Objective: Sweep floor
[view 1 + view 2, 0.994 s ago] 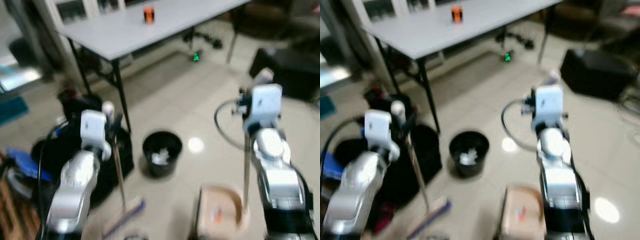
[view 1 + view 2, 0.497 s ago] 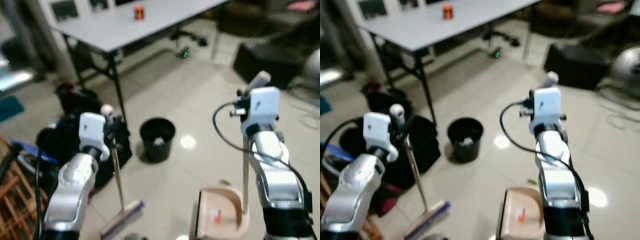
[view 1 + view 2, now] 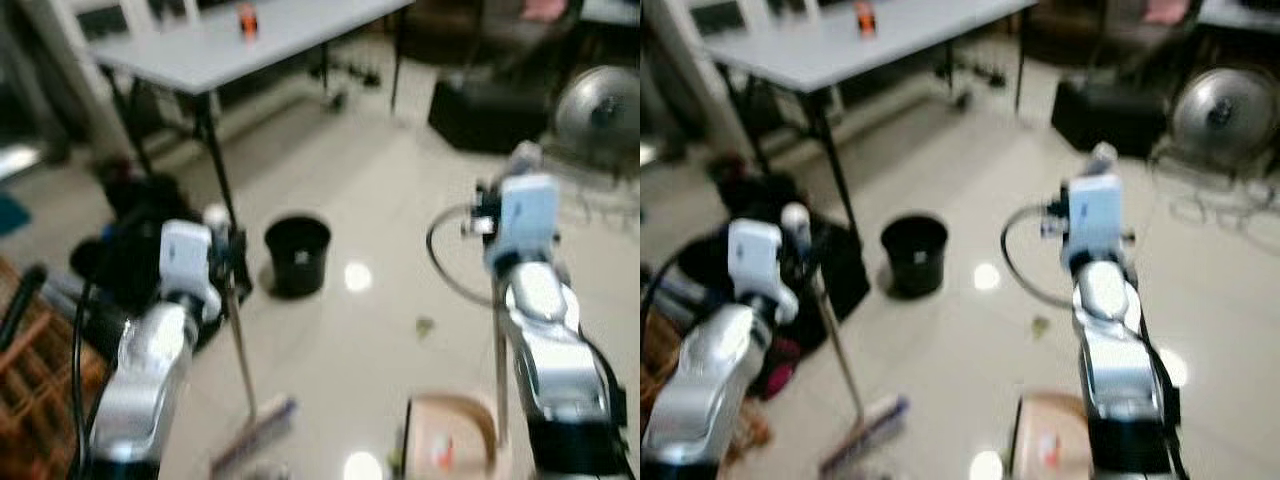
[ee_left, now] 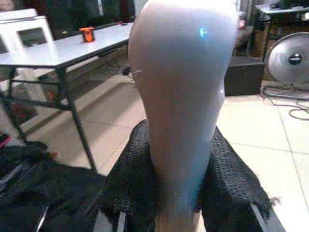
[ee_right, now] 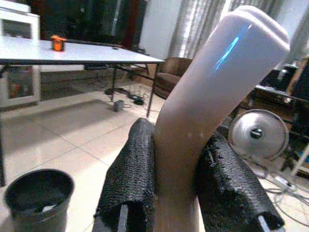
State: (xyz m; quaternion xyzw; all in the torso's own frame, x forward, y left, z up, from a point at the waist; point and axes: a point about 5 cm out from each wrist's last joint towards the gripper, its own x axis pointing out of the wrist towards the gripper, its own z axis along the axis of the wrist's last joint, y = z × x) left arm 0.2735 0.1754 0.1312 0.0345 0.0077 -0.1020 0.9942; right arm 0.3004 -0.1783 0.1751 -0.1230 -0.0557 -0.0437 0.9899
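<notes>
The left gripper (image 4: pixel 181 193) was squeezed tight around the top of the broom handle (image 4: pixel 181 96). The left arm was bent and held up, so the broom (image 3: pixel 240 350) stood almost straight, with its brush (image 3: pixel 255 445) down on the floor (image 3: pixel 370 200). The right gripper (image 5: pixel 176 193) gripped the dustpan handle (image 5: pixel 207 96), arm raised. The dustpan (image 3: pixel 450 445) sat on the floor just below, with something small and orange in it. A black bucket (image 3: pixel 297 253) stood near the table (image 3: pixel 270 40), holding a few pale scraps.
</notes>
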